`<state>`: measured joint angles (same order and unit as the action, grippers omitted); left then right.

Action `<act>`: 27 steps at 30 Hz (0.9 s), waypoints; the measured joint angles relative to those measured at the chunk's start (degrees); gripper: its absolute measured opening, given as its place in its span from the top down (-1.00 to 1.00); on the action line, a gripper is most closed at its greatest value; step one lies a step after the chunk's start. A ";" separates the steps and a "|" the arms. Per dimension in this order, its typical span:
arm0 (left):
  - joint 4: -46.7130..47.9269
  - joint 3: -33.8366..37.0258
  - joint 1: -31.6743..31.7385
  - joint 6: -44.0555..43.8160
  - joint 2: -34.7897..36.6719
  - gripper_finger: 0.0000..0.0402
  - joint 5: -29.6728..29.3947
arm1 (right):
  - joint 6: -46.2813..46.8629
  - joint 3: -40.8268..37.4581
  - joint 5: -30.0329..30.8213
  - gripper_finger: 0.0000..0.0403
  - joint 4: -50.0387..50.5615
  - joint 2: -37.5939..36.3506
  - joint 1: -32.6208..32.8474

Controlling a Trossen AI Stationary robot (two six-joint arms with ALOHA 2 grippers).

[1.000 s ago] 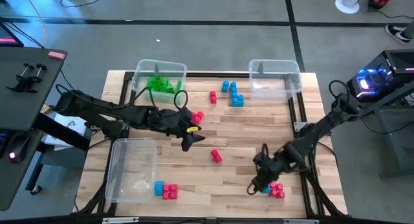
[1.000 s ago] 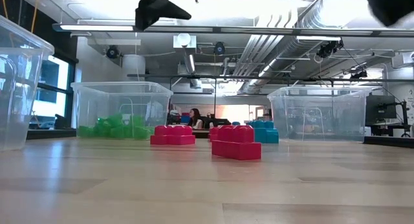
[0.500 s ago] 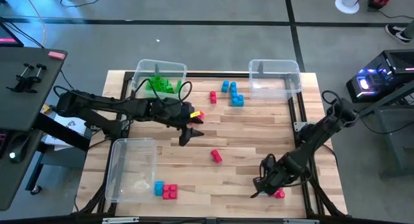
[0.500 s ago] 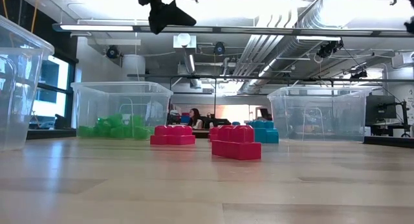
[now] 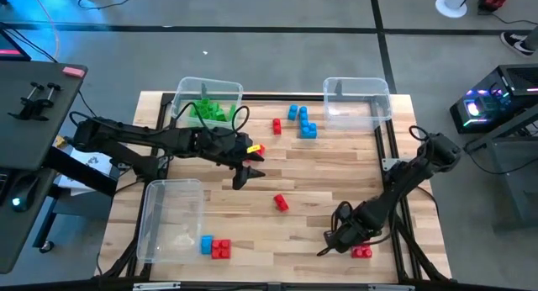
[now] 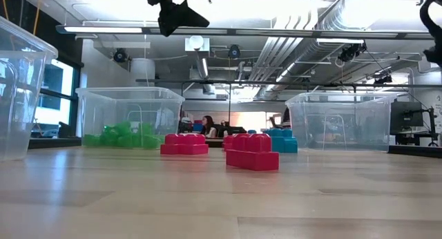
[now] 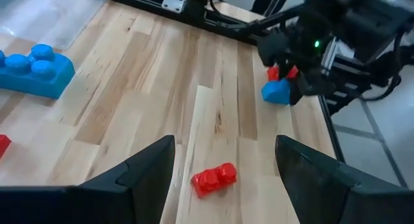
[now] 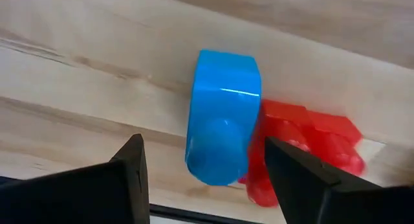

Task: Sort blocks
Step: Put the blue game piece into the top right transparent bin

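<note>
Near the table's front edge, right hand (image 5: 334,240) straddles blue block (image 8: 222,117), fingers open.

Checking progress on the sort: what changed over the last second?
The left gripper barely moved, its fingers open above the single red plastic brick. The right gripper pulled toward the near edge and now brackets the blue plastic brick beside the red brick cluster; grip not confirmed. Unchanged: green bricks in their clear bin, blue cluster, near-left blue-and-red pair.

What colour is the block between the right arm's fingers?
Blue, with a red block beside it; clearest in the right wrist view.
</note>
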<state>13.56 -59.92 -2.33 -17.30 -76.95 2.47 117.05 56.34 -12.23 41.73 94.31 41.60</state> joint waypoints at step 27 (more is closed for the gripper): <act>-1.11 -0.02 0.07 -1.59 0.02 -0.26 -1.68 | -2.33 -0.63 0.10 0.44 -1.05 4.60 0.08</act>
<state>12.45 -59.94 -2.26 -18.90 -76.93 0.80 114.72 55.70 -12.14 40.68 98.91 41.68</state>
